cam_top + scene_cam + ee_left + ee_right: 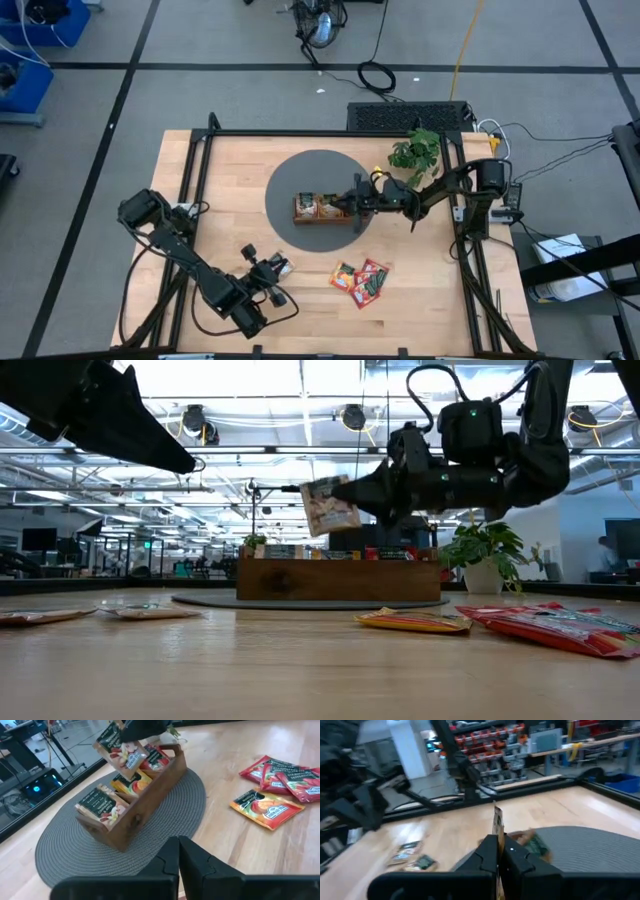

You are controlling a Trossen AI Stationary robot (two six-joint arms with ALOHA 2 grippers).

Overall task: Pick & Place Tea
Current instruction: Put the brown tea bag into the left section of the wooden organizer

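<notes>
Pale wood planks make up the bench, with a round grey mat at the centre of the high view and a workshop hall behind. One tea sachet hangs just above the wooden tray in the low view, pinched at one edge by the right pincer, whose fingers are clamped together on it. It looks feather-light, thin and floppy; the foil is probably slick, so a firm nip on a flat margin suits it better than a squeeze across the middle. The tray's three compartments already hold green, orange and red sachets, upper left in the left wrist view. More red and orange sachets lie loose on the bench at lower centre of the high view, some overlapping. Two further sachets lie at lower left, near the left pincer, whose fingers are pressed together; whether they grip anything I cannot tell. A potted plant stands at upper right of the mat.
</notes>
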